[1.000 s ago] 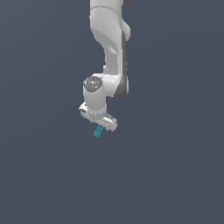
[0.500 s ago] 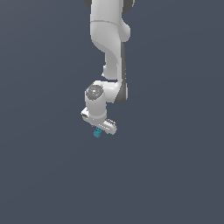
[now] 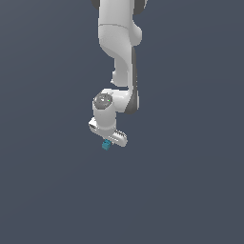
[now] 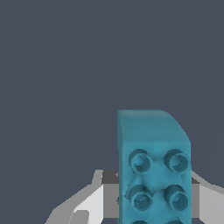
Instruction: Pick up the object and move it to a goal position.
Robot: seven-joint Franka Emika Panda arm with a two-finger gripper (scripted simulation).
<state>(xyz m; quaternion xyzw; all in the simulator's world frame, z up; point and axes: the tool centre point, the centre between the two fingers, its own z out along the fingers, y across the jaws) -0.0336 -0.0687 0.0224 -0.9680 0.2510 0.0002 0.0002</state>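
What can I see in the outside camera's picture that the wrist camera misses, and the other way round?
Only the exterior view shows the white arm and the whole gripper above the tiny brick. Only the wrist view shows the brick close up, with round studs on its face and pale fingers beside it. Both show the teal brick at the gripper against a plain dark grey background.

Flat slate-grey backdrop (image 3: 43, 190), seemingly featureless (evenly lit)
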